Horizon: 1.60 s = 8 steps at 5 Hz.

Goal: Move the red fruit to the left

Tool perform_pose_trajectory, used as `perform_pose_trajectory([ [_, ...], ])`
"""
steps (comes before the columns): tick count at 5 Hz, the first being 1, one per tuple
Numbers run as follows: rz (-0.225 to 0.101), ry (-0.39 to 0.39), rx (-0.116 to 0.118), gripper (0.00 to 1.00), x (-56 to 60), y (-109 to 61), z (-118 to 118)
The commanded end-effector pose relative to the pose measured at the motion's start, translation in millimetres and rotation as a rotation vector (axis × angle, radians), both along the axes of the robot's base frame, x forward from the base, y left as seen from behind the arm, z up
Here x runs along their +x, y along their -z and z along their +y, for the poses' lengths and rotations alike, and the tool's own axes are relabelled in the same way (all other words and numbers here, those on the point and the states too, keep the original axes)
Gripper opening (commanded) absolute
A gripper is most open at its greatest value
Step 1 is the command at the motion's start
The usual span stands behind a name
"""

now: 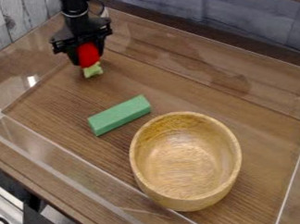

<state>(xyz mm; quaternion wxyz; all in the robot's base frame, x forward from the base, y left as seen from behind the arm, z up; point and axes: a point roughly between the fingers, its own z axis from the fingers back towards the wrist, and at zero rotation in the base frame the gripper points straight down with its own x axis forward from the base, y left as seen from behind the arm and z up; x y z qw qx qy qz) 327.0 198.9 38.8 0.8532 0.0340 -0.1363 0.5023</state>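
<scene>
The red fruit is a small red strawberry toy whose light green cap points down at the far left of the wooden table. It hangs at or just above the table top. My gripper comes down from above with its black fingers on either side of the fruit's upper part. I cannot make out whether the fingers still press on it.
A flat green block lies mid-table, in front of and to the right of the fruit. A large wooden bowl stands at the front right. Clear plastic walls fence the table on all sides.
</scene>
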Motion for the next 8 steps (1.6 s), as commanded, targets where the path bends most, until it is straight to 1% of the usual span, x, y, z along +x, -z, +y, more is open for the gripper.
perform_pose_trajectory([
  [1, -0.037, 0.017, 0.026, 0.0, 16.8, -26.8, -1],
  [2, -0.023, 0.027, 0.011, 0.0, 17.9, -29.8, -8],
  [3, -0.005, 0.038, 0.012, 1.0, 18.8, -27.0, -12],
  [5, 0.032, 0.019, 0.01, 1.0, 25.3, -20.0, -34],
  [6, 0.05, 0.062, 0.005, 1.0, 21.8, -29.5, -29],
  [7, 0.064, 0.101, -0.004, 0.0, 18.0, -41.3, -24],
  [8, 0.081, 0.137, -0.021, 0.0, 10.8, -44.5, -16],
])
